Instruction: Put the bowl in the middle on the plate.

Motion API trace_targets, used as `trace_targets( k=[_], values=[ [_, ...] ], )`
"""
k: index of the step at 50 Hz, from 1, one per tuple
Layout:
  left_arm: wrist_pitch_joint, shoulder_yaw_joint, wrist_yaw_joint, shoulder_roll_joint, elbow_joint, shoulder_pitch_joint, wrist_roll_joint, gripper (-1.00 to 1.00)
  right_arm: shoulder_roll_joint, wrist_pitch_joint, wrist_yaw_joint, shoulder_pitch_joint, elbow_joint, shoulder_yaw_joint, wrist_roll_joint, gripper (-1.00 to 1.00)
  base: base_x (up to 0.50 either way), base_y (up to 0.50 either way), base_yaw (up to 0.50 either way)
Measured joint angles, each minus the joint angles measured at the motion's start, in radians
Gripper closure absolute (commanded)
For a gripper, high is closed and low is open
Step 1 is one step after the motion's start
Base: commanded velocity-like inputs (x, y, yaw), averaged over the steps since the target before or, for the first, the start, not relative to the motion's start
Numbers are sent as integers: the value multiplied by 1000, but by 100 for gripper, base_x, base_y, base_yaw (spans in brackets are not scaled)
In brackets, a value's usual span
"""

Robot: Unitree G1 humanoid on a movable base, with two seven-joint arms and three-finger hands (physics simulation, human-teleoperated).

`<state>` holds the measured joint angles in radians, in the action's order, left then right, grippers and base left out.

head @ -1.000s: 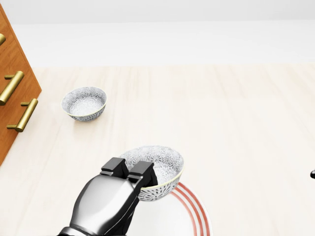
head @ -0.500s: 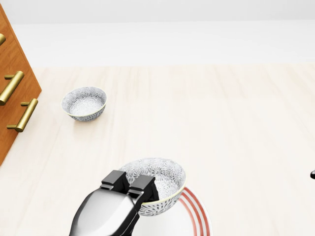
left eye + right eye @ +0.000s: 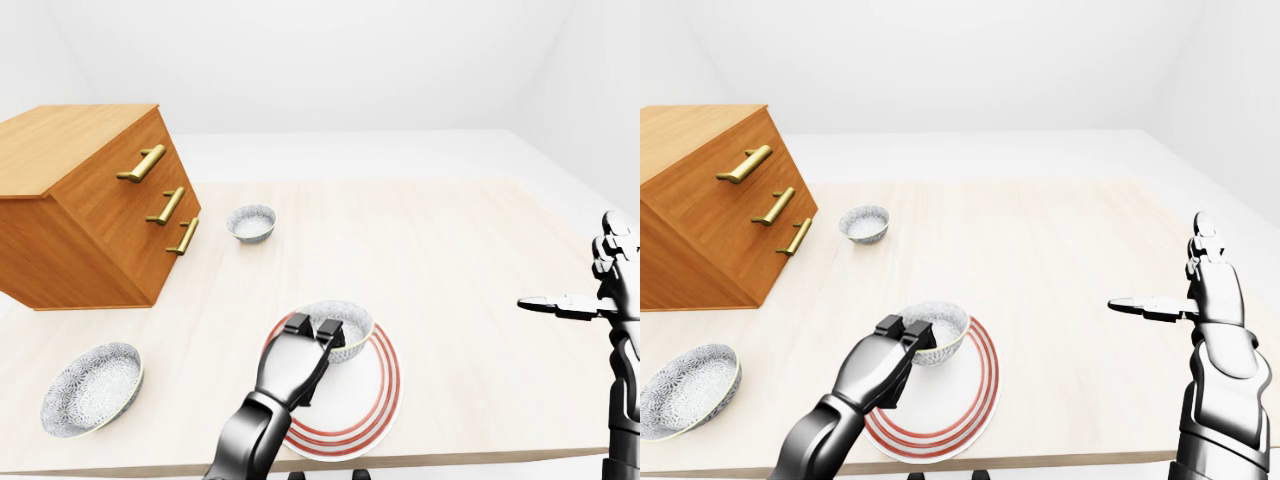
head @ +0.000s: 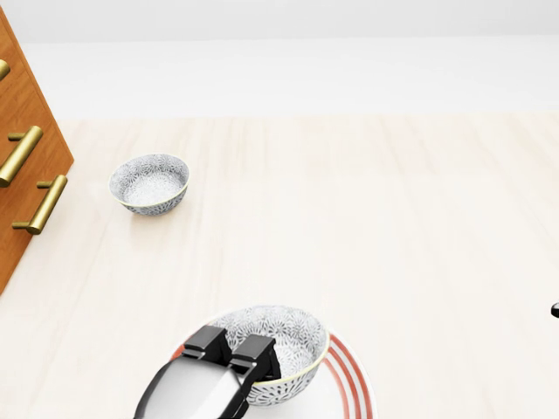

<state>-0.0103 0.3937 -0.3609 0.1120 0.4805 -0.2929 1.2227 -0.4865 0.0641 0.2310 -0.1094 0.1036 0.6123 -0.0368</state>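
Observation:
The middle bowl (image 4: 293, 336), white with a grey speckled pattern, sits low over the red-ringed plate (image 4: 348, 381) at the bottom of the head view; whether it touches the plate I cannot tell. My left hand (image 4: 234, 346) comes in from the bottom and is shut on the bowl's near rim, hiding that side of it. In the left-eye view the bowl (image 3: 352, 322) is over the plate's upper part (image 3: 345, 410). My right hand (image 3: 1185, 300) hovers open at the right, well away from the plate.
A second patterned bowl (image 4: 150, 183) stands at the upper left beside the wooden drawer chest (image 3: 90, 215) with brass handles. A third, wider bowl (image 3: 92, 387) lies at the lower left. The light wooden table (image 3: 450, 260) ends just below the plate.
My left hand and the bowl have moved down in the head view, further over the plate and lower. The other bowl and the chest have not moved.

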Motion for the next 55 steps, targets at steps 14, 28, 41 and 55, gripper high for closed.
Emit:
trace_targets(
  k=[14, 28, 41, 55],
  values=[
    [-16, -6, 51, 8, -74, -4, 3, 100, 0, -1, 1, 0, 0, 1, 0, -100, 0, 0, 0],
    [-19, -9, 75, 7, -104, -3, 8, 100, 0, -3, 1, 1, 1, 1, 1, -100, 0, 0, 0],
    [-23, -7, 93, 8, -137, -1, 5, 100, 1, -6, 0, 1, 4, 0, 1, -100, 0, 0, 0],
    [-28, -13, 101, 6, -150, 7, -7, 100, 0, -4, -1, 0, 3, -1, 1, -100, 0, 0, 0]
  ],
)
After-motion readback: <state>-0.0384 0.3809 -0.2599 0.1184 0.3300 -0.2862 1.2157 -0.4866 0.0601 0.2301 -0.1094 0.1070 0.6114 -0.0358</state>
